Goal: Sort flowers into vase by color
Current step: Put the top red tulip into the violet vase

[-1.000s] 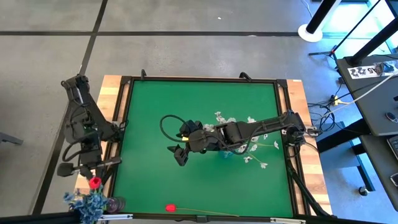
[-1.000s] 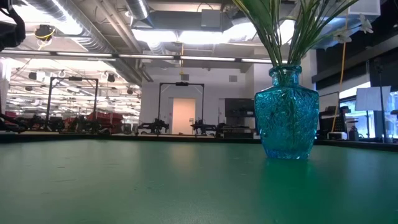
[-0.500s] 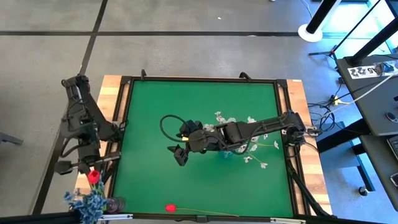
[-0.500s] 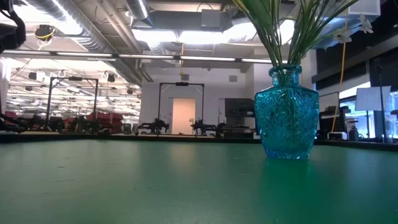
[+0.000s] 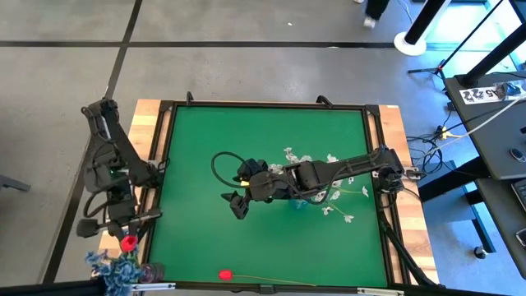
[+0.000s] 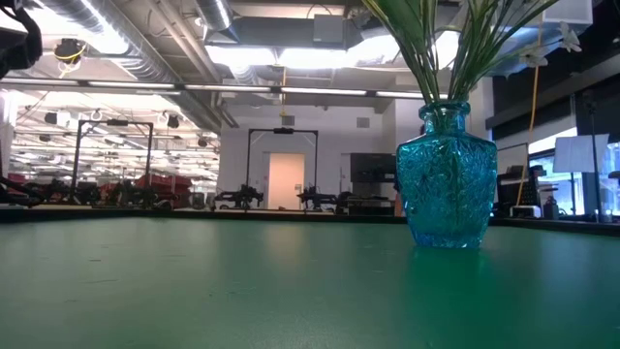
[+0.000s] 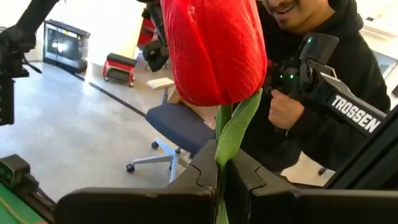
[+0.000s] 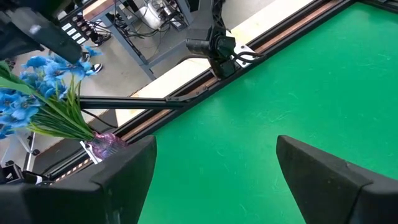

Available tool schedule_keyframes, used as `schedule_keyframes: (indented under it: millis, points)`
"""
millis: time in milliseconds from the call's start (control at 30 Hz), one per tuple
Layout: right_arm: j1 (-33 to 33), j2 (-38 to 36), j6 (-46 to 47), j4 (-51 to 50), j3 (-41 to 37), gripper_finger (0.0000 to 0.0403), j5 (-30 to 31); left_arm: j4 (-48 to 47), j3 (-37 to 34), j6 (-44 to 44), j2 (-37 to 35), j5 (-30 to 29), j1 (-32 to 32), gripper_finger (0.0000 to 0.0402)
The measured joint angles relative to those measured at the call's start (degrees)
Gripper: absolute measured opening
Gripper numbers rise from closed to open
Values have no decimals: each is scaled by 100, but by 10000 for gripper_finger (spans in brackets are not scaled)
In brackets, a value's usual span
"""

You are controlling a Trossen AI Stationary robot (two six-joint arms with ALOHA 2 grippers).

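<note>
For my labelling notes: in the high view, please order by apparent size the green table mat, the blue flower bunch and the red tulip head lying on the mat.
1. Green table mat
2. Blue flower bunch
3. Red tulip head

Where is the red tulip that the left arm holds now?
In the high view, the red tulip sits at the left gripper, off the table's left edge, just above the blue flowers.

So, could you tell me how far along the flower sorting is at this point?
Done: white blossom sprays stand in the blue glass vase, blue blossoms in the small purple vase. In hand: the left gripper, jaws shut, holds a red tulip beside the table's left edge. Left: another red tulip lies on the green mat. The right gripper hovers open.
</note>
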Motion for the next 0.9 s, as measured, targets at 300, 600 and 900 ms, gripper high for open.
schedule_keyframes:
  millis: [300, 600, 900]
  points:
    - [0, 0, -15, -15, 0, 330, -4, 83, -343, -110, 4, -98, -69, 2]
    - [0, 0, -22, -83, 0, 330, -5, 72, -522, -57, 5, -18, -142, 2]
    - [0, 7, -343, -188, 0, 330, -7, -96, -716, -298, 6, 52, -371, 2]
